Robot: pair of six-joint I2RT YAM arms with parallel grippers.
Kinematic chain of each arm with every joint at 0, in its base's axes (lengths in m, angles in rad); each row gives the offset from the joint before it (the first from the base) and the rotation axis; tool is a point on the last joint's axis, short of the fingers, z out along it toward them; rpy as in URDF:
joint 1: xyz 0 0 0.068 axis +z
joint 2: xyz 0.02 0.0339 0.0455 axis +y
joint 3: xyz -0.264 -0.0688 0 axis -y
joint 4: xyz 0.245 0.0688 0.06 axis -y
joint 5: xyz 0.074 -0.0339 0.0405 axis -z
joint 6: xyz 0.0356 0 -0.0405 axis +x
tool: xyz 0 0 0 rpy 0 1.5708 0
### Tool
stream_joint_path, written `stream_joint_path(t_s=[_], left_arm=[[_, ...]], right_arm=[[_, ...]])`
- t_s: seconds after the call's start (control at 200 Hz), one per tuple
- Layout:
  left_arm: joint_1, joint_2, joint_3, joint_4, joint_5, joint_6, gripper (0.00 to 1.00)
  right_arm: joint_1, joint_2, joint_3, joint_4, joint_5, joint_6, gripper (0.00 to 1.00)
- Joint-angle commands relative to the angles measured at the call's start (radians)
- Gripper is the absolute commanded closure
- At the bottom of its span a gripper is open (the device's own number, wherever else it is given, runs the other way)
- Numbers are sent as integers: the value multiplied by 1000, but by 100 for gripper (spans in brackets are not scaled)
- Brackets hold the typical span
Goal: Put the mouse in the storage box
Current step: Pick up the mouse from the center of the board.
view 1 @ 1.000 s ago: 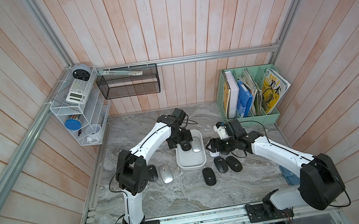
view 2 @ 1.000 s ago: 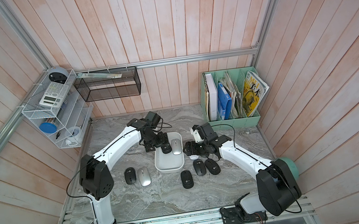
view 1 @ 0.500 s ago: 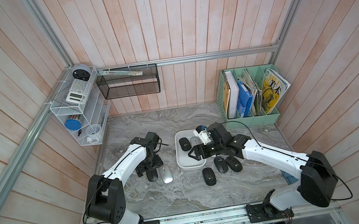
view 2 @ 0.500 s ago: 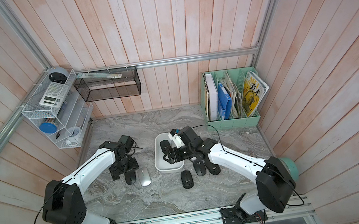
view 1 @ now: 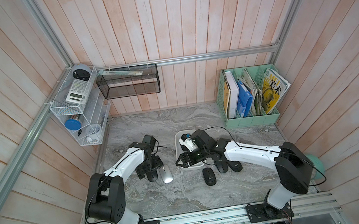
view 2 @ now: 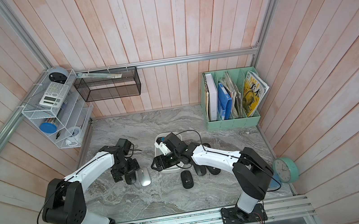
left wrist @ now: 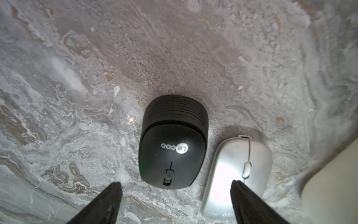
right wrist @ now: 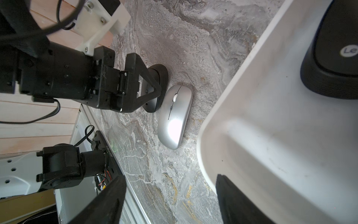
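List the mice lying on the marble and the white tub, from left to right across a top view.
leftmost black mouse → silver mouse → storage box → black mouse nearest the rail → next black mouse → rightmost black mouse

Seemingly marble table (view 1: pixel 173 200) holds storage box (view 1: pixel 191 167), mice (view 1: pixel 209 177), organizer (view 1: pixel 252 120).

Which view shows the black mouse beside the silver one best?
Left wrist: the black mouse shows whole, logo and wheel up, just beyond the open jaws. In both top views the left arm covers most of it; the right wrist shows mainly its ribbed end.
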Motion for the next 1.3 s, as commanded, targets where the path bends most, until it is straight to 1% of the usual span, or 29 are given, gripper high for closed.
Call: stream_joint_path(t_s=[0.0,0.1,0.465,0.735,0.89,1.055,1.295], left_arm=[[14,34,5,30,8,28,7],[25,48,1,39,4,36,7],[92,59,-63,113,62,53,8],[96,96,-56,122,71,75,10],[95,105,-58,118,62,78,15],[96,104,-58,125,44,78,28],[96,101,-55,143,54,70,37]], right_arm=[[0,-39,6,-37,27,-25,20],[0,-44,-4,-42,32,-25,20],[1,-43,-5,-55,48,-28,20],[0,-35,-4,-58,53,-27,20],[0,-36,-7,-58,58,-22,20],[0,-34,-11,-54,58,-18,21],[3,-11,-28,5,8,28,21]])
